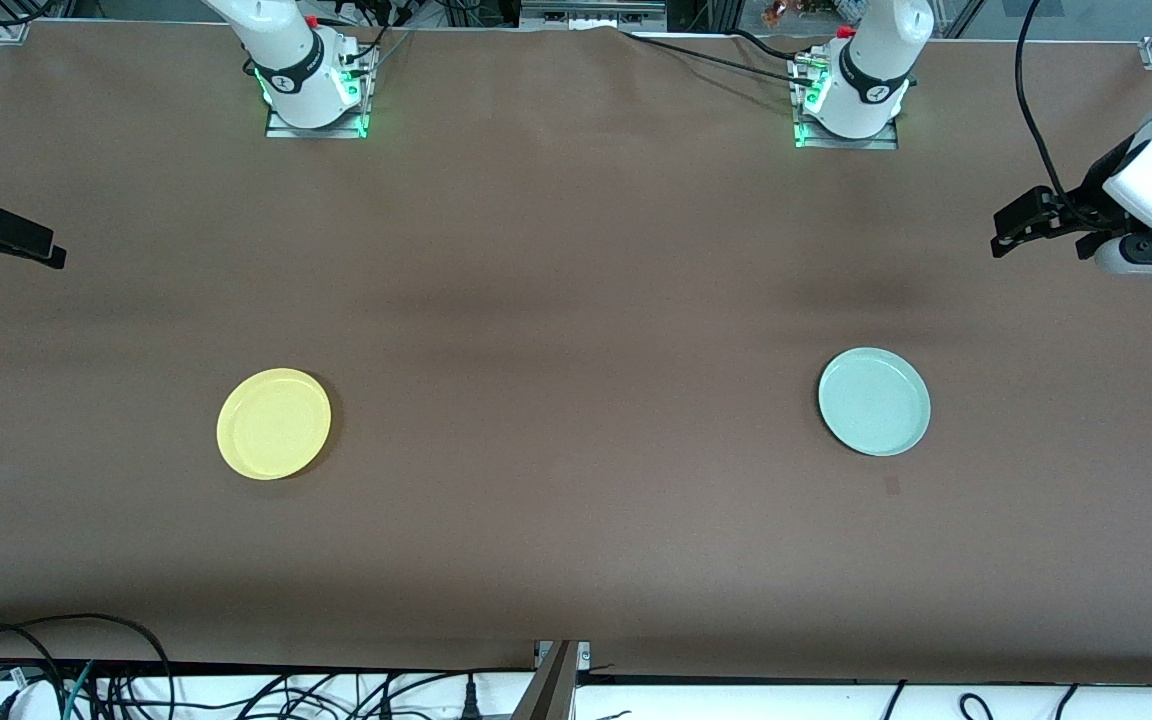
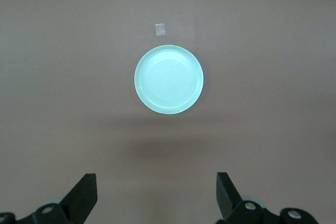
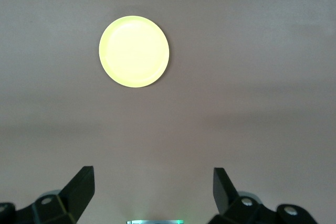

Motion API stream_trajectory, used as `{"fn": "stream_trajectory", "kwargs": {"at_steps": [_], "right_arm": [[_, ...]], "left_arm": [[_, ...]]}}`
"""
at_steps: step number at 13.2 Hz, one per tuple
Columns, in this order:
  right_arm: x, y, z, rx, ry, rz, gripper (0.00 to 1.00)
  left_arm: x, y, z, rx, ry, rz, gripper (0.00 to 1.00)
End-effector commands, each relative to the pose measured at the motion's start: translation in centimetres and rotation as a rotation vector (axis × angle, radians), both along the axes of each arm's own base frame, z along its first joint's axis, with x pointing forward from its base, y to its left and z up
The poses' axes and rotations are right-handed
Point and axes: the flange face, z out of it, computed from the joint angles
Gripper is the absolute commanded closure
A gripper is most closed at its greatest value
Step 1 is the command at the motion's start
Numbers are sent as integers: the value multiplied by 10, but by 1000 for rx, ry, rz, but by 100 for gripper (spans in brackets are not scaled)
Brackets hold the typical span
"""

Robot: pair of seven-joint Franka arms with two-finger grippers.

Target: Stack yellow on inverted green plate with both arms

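Note:
The yellow plate (image 1: 274, 423) lies flat on the brown table toward the right arm's end, and shows in the right wrist view (image 3: 134, 51) too. The green plate (image 1: 874, 401) lies hollow side up toward the left arm's end, at about the same distance from the front camera; the left wrist view shows it as well (image 2: 169, 79). My left gripper (image 2: 156, 176) hangs open and empty high above the table, short of the green plate. My right gripper (image 3: 153, 170) is open and empty high over the table, short of the yellow plate. Both hands are at the edges of the front view.
A small tape mark (image 1: 891, 485) sits just nearer the front camera than the green plate. My own white arm with a black gripper (image 1: 1036, 220) reaches in at the left arm's end. My own right gripper (image 1: 6, 240) juts in at the right arm's end.

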Motion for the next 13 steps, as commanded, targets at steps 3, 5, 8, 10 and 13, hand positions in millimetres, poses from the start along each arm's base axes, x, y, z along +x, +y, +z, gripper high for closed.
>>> {"fn": "stream_trajectory", "kwargs": {"at_steps": [3, 5, 8, 10, 13], "right_arm": [[1, -2, 5, 20, -10, -4, 0], [1, -2, 5, 21, -10, -4, 0], [1, -2, 5, 20, -8, -4, 0], [1, -2, 5, 20, -8, -4, 0], [1, -2, 5, 20, -8, -4, 0]], "left_arm": [[6, 4, 9, 51, 3, -47, 0], [8, 2, 13, 50, -6, -49, 0], [7, 2, 13, 52, -7, -49, 0], [7, 3, 12, 50, -2, -46, 0], [7, 7, 10, 50, 3, -40, 0]]}}
